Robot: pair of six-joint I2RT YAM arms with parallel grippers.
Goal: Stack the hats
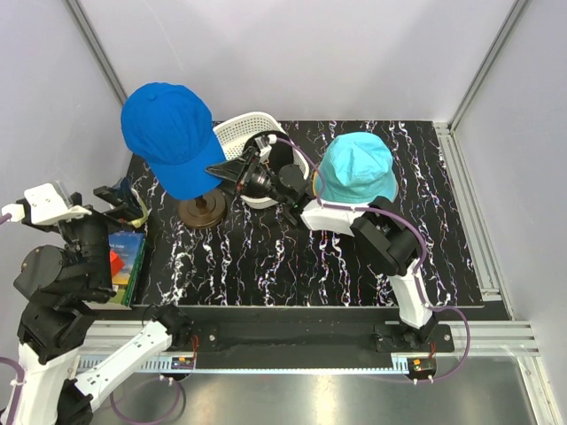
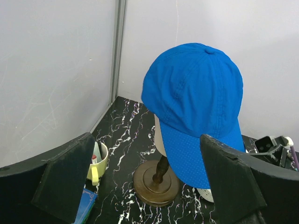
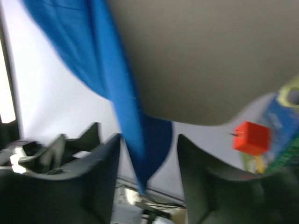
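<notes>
Black mat with white veins, on the table

The mat (image 1: 266,257) fills the middle of the top view. In its upper left part stands the round wooden foot (image 1: 202,211) of a stand. Just right of the foot, near the upper edge, is a white basket (image 1: 237,135). A teal hat (image 1: 356,168) sits right of the centre, in the upper part. A book (image 1: 127,257) lies at the left edge. In the left wrist view, a yellow-green mug (image 2: 98,161) stands left of the foot.

The light is bright and soft. Top and left wrist views look sharp. The right wrist view smears the blue hat (image 3: 100,60).
</notes>
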